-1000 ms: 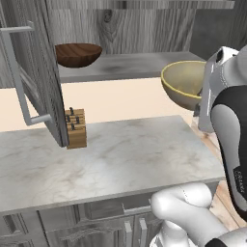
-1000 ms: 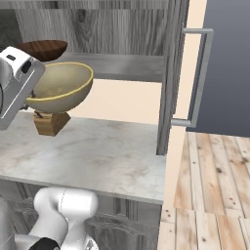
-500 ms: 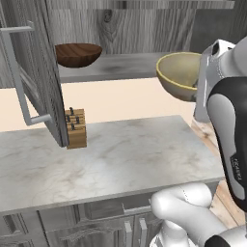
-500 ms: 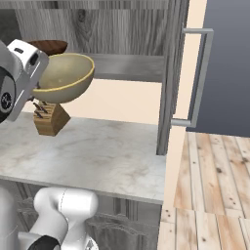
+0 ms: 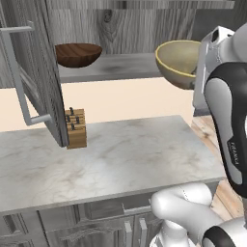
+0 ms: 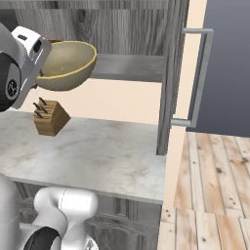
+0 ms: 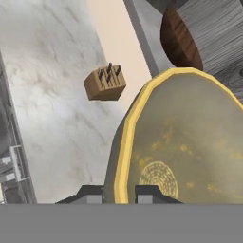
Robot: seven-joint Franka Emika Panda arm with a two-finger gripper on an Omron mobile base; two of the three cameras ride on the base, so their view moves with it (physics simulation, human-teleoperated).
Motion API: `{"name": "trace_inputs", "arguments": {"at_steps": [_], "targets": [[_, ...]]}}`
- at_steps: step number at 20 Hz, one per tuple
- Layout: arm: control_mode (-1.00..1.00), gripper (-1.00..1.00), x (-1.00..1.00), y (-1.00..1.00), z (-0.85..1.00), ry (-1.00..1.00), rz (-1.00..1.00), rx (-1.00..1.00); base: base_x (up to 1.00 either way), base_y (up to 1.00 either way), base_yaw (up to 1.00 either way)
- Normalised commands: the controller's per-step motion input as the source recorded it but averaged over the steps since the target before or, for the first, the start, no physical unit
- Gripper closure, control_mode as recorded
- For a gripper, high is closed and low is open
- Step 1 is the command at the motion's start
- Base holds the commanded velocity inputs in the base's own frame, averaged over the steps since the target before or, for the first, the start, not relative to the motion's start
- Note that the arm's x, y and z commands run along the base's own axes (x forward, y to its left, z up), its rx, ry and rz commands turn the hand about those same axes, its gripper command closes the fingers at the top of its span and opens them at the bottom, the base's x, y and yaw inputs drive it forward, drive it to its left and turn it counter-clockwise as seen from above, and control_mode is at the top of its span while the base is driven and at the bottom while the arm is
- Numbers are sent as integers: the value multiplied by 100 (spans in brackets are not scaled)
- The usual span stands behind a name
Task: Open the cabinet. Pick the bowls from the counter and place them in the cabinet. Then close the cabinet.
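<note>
Up close, the claw (image 7: pixel 118 193) is clamped on the rim of the deep beige-tan bowl (image 5: pixel 179 62), held in the air above the right edge of the marbled grey-white desk (image 5: pixel 120 154). Farther back, the wide dark brown wooden bowl (image 5: pixel 78 54) sits on the open dark grey cabinet's shelf (image 5: pixel 120 67).

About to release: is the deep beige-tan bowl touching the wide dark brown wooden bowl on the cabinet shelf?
Apart. In the left base view, open shelf shows between the dark brown wooden bowl and the beige-tan bowl, which the gripper holds by its rim.
</note>
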Motion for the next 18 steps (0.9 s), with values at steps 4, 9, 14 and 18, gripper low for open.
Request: {"name": "trace_inputs", "arguments": {"at_steps": [4, 9, 14, 18], "targets": [[-100, 100, 34, -1, 12, 0, 0, 0, 0, 0, 0], [-100, 100, 40, 0, 0, 0, 1, 0, 0, 0, 0], [-100, 100, 50, 0, -12, 0, 1, 0, 0, 0, 0], [-100, 100, 47, 0, -8, 0, 0, 0, 0, 0, 0]]}}
